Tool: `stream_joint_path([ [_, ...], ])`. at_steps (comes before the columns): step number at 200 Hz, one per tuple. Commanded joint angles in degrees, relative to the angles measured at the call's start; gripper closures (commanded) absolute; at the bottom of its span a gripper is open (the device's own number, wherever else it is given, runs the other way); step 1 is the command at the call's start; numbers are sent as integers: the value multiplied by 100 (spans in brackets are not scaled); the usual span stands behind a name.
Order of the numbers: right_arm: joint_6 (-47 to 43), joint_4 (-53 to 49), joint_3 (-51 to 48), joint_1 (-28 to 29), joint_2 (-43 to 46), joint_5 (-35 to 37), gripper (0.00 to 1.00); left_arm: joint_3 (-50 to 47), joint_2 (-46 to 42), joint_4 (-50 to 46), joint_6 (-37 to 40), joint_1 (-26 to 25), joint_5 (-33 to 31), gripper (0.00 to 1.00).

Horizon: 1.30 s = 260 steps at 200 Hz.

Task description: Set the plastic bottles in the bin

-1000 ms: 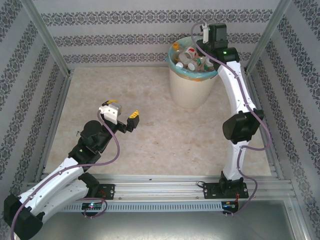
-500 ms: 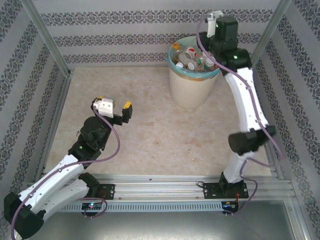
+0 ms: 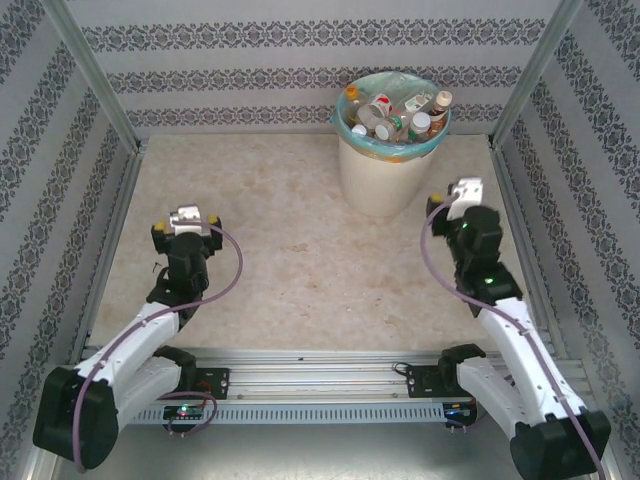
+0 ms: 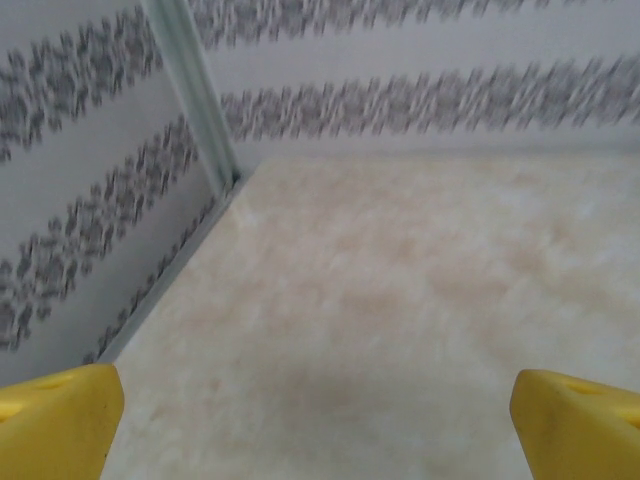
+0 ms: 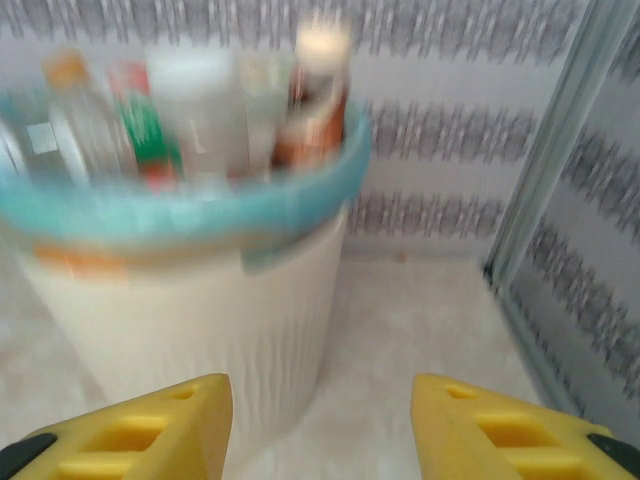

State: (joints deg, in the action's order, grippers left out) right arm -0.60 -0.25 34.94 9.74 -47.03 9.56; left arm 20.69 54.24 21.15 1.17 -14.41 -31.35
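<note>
The bin point(image 3: 385, 175), cream-white with a teal liner, stands at the back of the table and holds several plastic bottles point(image 3: 392, 114) upright and leaning. In the right wrist view the bin point(image 5: 200, 300) is close ahead on the left, with the bottles point(image 5: 205, 110) poking above its rim. My right gripper point(image 5: 320, 430) is open and holds nothing; it sits well above the table, just right of the bin point(image 3: 452, 197). My left gripper point(image 4: 320, 440) is wide open over bare table, far left of the bin point(image 3: 183, 224).
Patterned walls and metal frame posts point(image 3: 95, 95) close in the table on three sides. The left wrist view faces the back-left corner post point(image 4: 195, 100). A frame post point(image 5: 545, 160) stands right of the bin. The marbled tabletop point(image 3: 300, 240) stretches between the arms.
The right arm has come away from above the bin and folded down and back to its right. The left arm has swung left and drawn back toward its base.
</note>
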Motion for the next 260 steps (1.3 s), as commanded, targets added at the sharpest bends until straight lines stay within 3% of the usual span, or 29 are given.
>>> stream_joint_path([
  [1,-361,1400,-1124,2,40,-333,46,-375,198,1208,282,245,95,0],
  [21,-549,2788,-2051,-104,-231,-521,44,-523,736,1740,302,555,649,0],
  [45,-518,3682,-2264,-333,-787,-942,41,-696,1732,2828,189,988,1672,0],
  [55,-522,4159,-2348,-411,-1122,-1128,39,-662,2136,3235,257,1067,1815,0],
  [73,-210,5252,-2546,-639,-1870,-1626,39,-272,2155,2370,175,1216,2296,0],
  [96,-319,5851,-2549,-691,-2474,-1942,38,-80,2293,2155,206,1395,2983,0],
  [130,175,6983,-2649,-1213,-3284,-2172,36,-528,2911,3765,179,1441,4022,0],
  [156,329,7966,-2581,-1316,-4325,-2019,31,-791,3898,5403,94,1440,3738,0],
  [167,388,7576,-2412,-1316,-4241,-1872,29,-786,3671,5026,-36,1441,3363,0],
  [181,771,6892,-2193,-1316,-4072,-905,24,-617,3712,4766,-152,1446,3010,0],
  [192,712,6623,-2122,-1230,-3992,-643,17,-472,3674,4472,-168,1441,2959,0],
  [199,679,6503,-2044,-1154,-3999,-450,2,-346,3646,4152,-228,1442,2841,0],
  [228,539,6070,-1794,-872,-4006,203,2,-17,3674,3569,-358,1435,2442,0],
  [260,400,5669,-1560,-809,-4042,11,2,-80,3648,3665,-371,1433,2408,0],
])
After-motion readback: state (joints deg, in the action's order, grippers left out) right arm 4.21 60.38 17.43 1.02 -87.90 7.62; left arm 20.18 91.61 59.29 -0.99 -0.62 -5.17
